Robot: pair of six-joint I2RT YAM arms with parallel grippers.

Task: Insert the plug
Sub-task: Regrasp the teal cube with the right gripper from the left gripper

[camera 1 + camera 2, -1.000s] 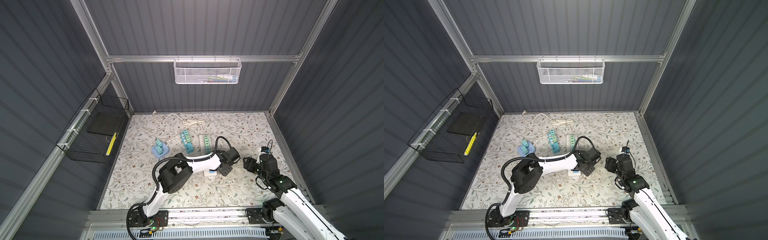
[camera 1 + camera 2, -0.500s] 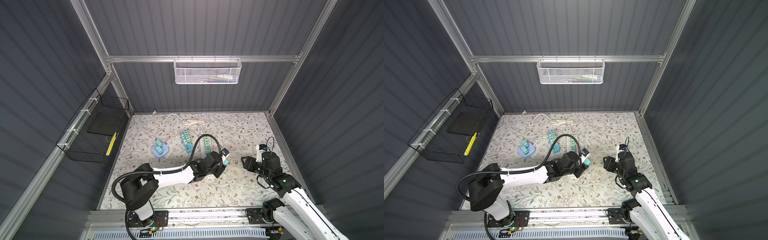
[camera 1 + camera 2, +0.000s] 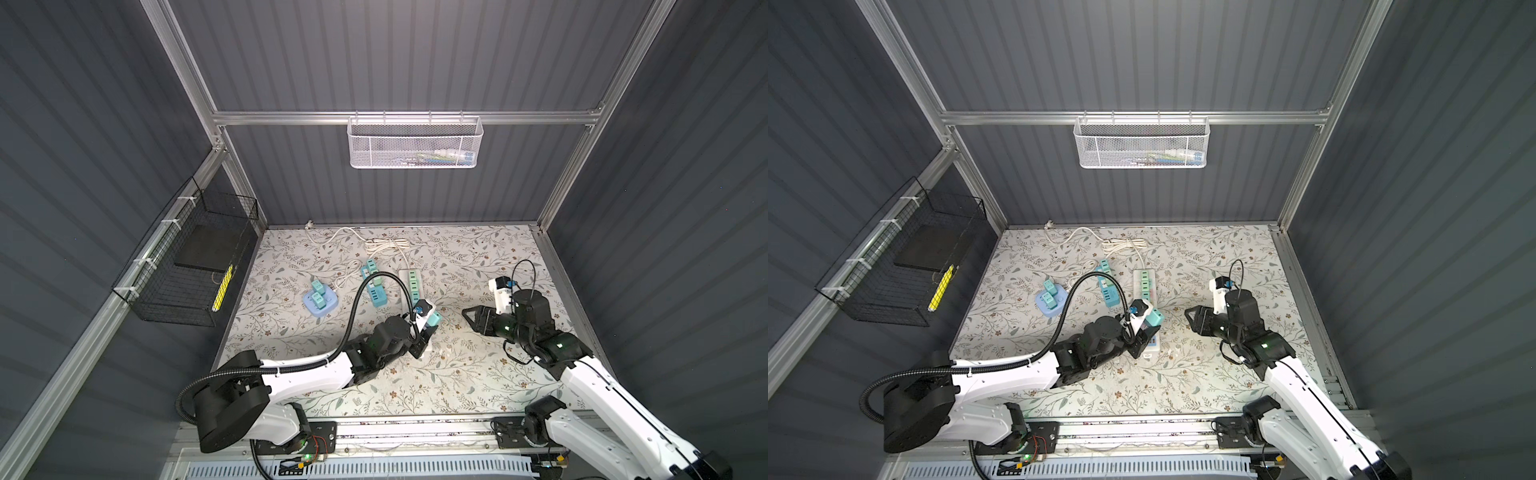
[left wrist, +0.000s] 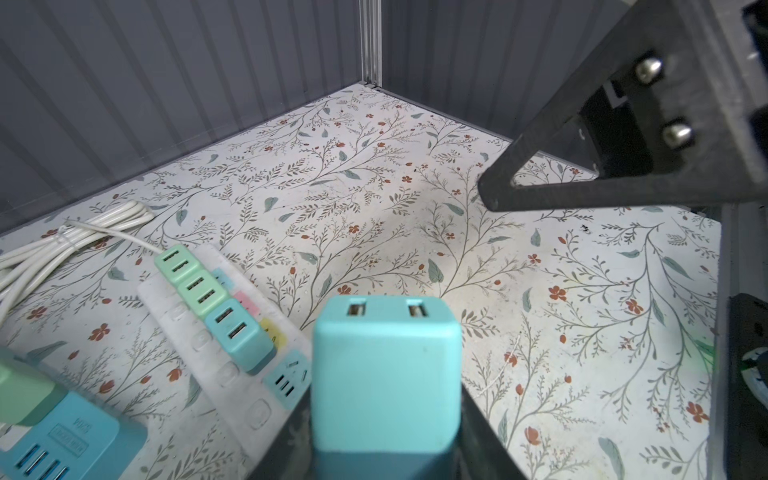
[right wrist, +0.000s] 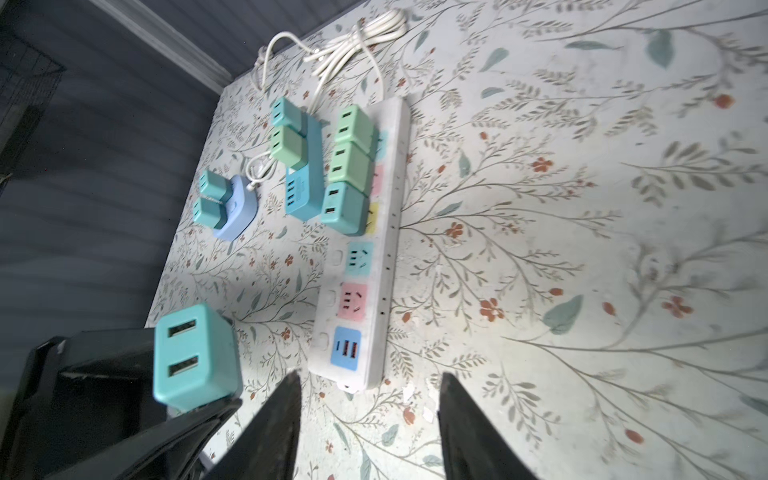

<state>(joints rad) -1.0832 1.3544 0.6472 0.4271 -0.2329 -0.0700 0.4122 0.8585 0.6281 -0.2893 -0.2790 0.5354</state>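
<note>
Left end effector [image 3: 428,327] is closed on the teal plug [image 4: 386,374], held up near the white power strip [image 5: 395,208]. Right end effector [image 5: 370,378] is open and empty. If tilted, the plug could be jammed or dropped.

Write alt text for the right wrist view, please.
A teal plug, gripped by the left end effector, is held near a white power strip on a floral table. Three plugs sit in the strip; the right end effector, open and empty, fills the foreground.
</note>
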